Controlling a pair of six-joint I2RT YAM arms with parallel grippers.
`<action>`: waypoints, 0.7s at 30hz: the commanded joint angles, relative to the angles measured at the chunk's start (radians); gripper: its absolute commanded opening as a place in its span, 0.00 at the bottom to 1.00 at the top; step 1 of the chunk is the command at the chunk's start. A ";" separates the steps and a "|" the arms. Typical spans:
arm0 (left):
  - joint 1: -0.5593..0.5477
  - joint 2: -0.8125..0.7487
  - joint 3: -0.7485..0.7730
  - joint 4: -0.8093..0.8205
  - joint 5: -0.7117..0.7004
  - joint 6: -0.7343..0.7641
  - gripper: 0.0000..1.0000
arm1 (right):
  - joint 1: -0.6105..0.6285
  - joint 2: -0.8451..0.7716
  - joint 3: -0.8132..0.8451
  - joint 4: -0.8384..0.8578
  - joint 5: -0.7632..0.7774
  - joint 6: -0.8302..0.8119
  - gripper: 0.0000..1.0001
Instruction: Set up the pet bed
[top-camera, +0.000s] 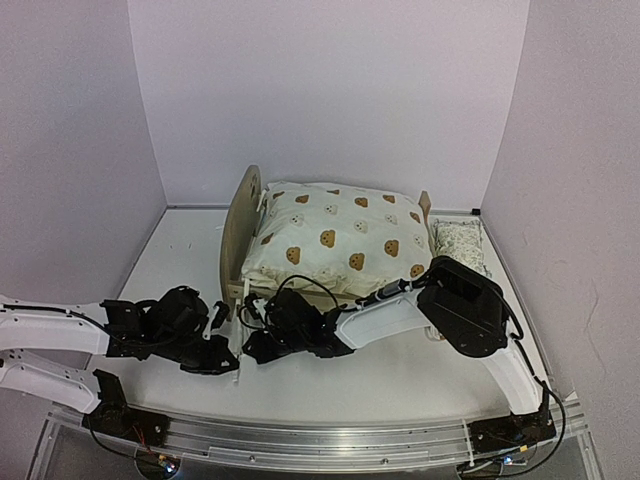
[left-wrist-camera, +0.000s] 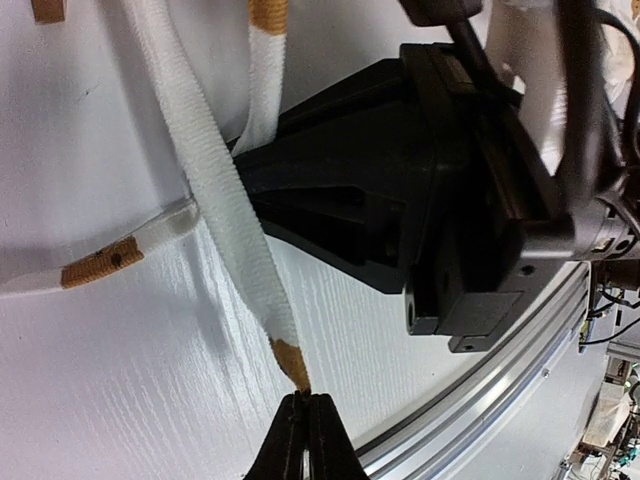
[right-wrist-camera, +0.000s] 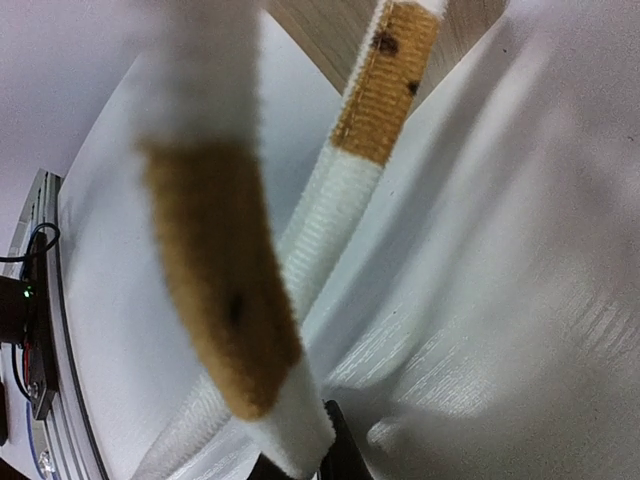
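Left pincer (left-wrist-camera: 304, 425): jaws together, clamped on tan tip of white strap (left-wrist-camera: 225, 215). Right pincer (right-wrist-camera: 300, 462): closed on white end of 2nd strap (right-wrist-camera: 215, 290), just beside left pincer. Pet bed (top-camera: 240, 225): upright on bench (top-camera: 400, 375), behind both pincers, headboard at left, bear-print quilt (top-camera: 340, 235) heaped on top.

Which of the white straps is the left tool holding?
The long strap running diagonally in the left wrist view, its tan tip clamped in the left tool. The short strap beside it is held by the right tool.
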 joint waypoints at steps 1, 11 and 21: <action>-0.005 0.028 -0.013 0.045 -0.006 -0.004 0.05 | 0.007 -0.017 -0.021 0.022 0.028 -0.015 0.12; -0.005 0.106 -0.035 0.105 -0.021 -0.008 0.07 | 0.006 -0.129 -0.141 0.021 0.043 -0.039 0.26; -0.004 0.144 -0.006 0.104 -0.055 -0.027 0.39 | 0.006 -0.208 -0.221 0.022 0.052 -0.055 0.30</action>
